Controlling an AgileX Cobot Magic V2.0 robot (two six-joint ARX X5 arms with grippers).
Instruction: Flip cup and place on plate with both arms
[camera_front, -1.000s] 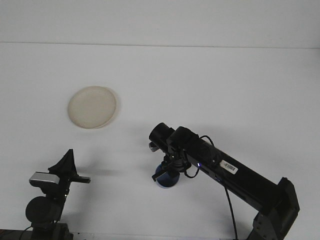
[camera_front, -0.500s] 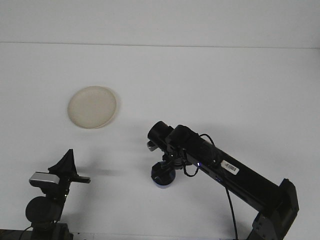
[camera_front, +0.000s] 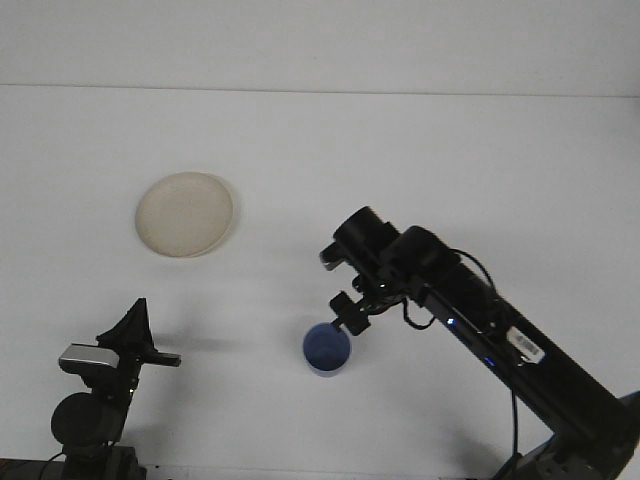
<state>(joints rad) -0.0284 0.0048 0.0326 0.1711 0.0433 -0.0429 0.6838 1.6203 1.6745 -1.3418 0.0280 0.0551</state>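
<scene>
Small blue plastic cup (camera_front: 327, 350) stood mouth-up on white table (camera_front: 450, 180), well apart from round cream plate (camera_front: 185, 214). Right gripper (camera_front: 350, 316) just beside rim, fingers unreadable. Left gripper (camera_front: 135, 340) parked, closed. Advice: right arm should withdraw to its rest place.

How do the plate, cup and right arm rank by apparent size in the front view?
1. Right arm, by far the largest, though it sits raised nearer the camera.
2. Plate.
3. Cup, clearly smaller than the plate.
</scene>
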